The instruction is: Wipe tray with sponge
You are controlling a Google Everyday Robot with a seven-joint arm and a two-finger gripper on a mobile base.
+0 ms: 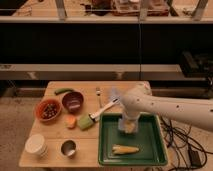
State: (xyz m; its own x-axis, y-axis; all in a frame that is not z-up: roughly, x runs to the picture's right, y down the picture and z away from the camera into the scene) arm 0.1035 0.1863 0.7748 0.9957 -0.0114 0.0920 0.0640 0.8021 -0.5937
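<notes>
The dark green tray lies on the right front of the wooden table. My gripper points down over the tray's back middle. It is shut on the yellow sponge, which is held above the tray floor. My white arm reaches in from the right and hides part of the tray's back rim. A long yellow piece of food lies on the tray floor in front of the gripper, apart from it.
A pale green-headed brush with a white handle lies left of the tray. A pale blue cloth, fork, two bowls, orange item, white cups and a metal cup stand on the table.
</notes>
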